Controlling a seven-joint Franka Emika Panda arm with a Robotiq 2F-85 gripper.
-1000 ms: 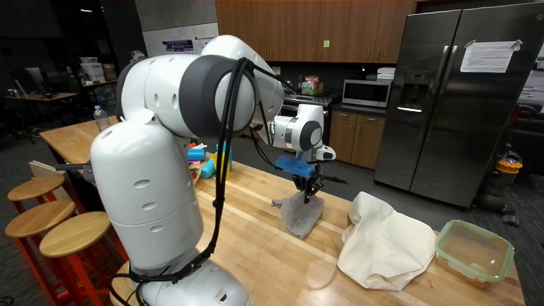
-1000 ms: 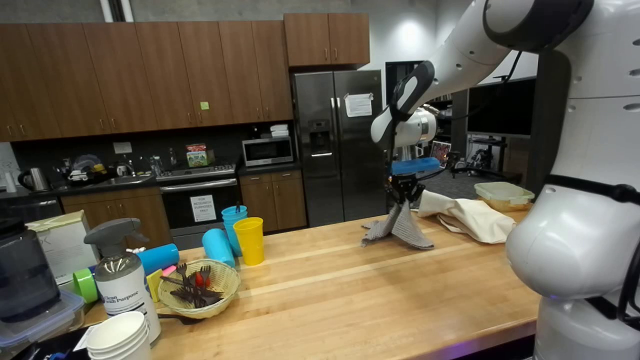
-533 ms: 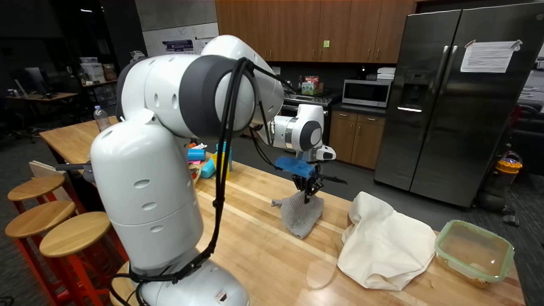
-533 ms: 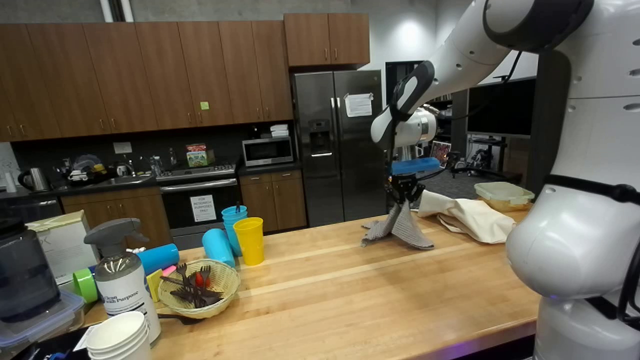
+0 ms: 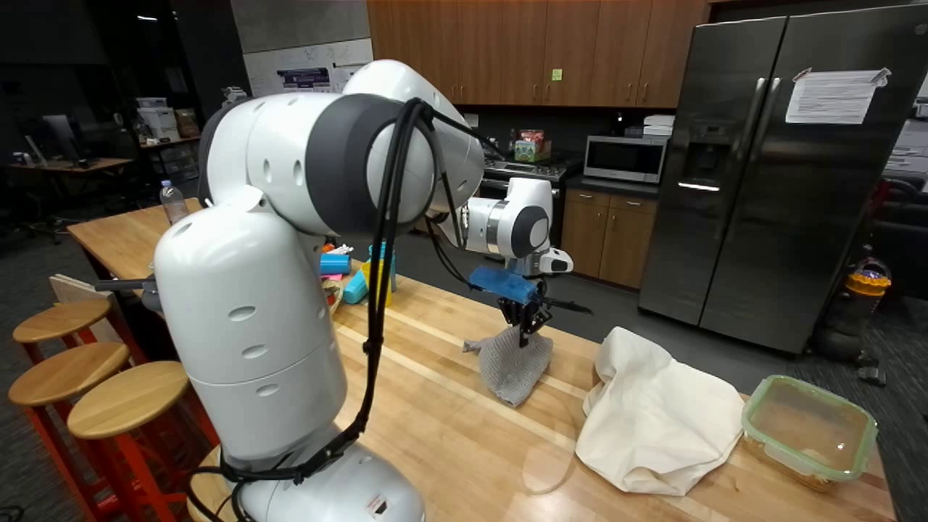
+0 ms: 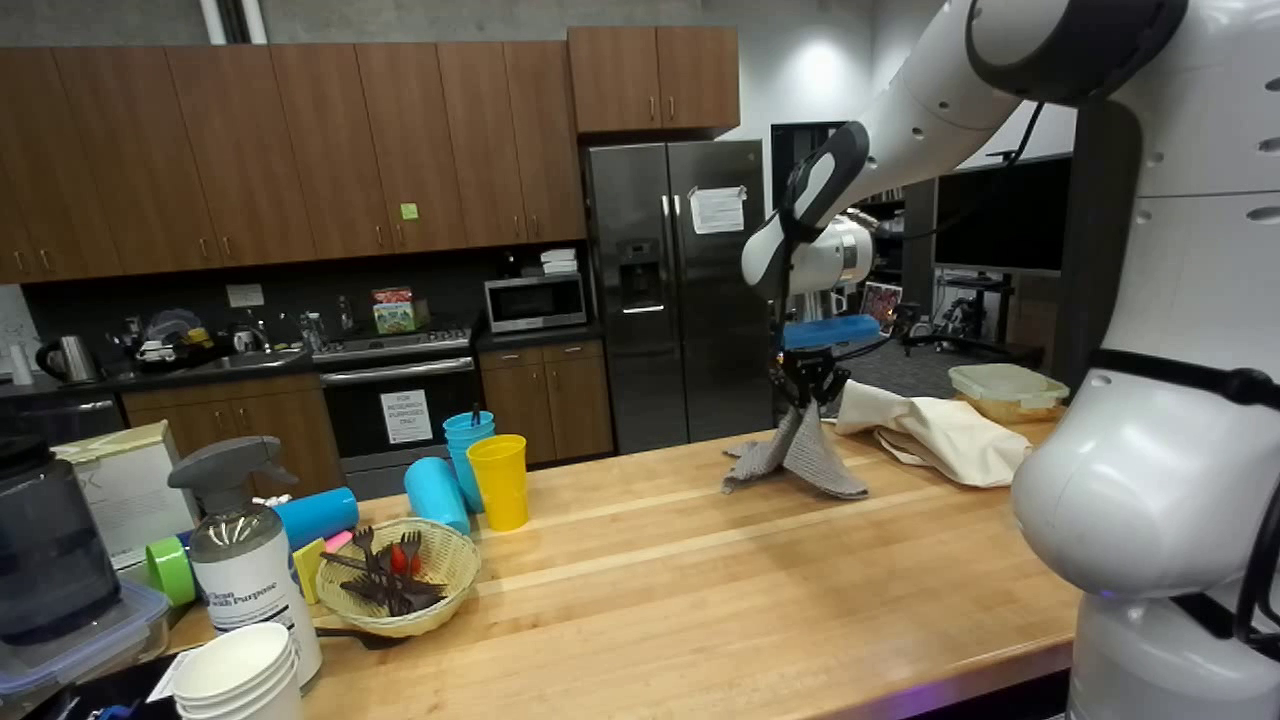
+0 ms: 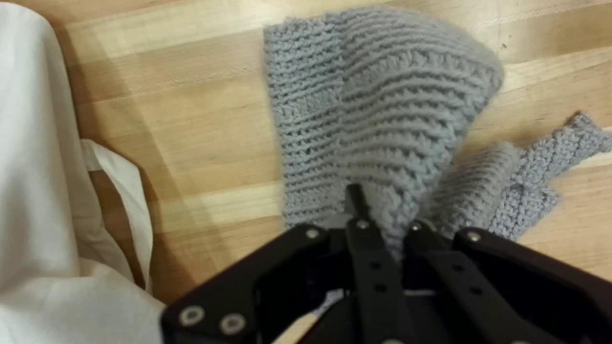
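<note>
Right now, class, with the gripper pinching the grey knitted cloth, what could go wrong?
The gripper pinches just one bunched part of the grey knitted cloth, so it might slip free. It also drapes down onto the table, so it may drag when moved. Moving toward the cream fabric could snag its looped strap.

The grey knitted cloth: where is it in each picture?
In an exterior view: grey knitted cloth, lower half, just right of centre.
In an exterior view: the cloth, lower half, further right.
Wrist view: the cloth, upper centre to right edge.
Shared landmark: cream fabric, right of it, but left in the wrist view.
</note>
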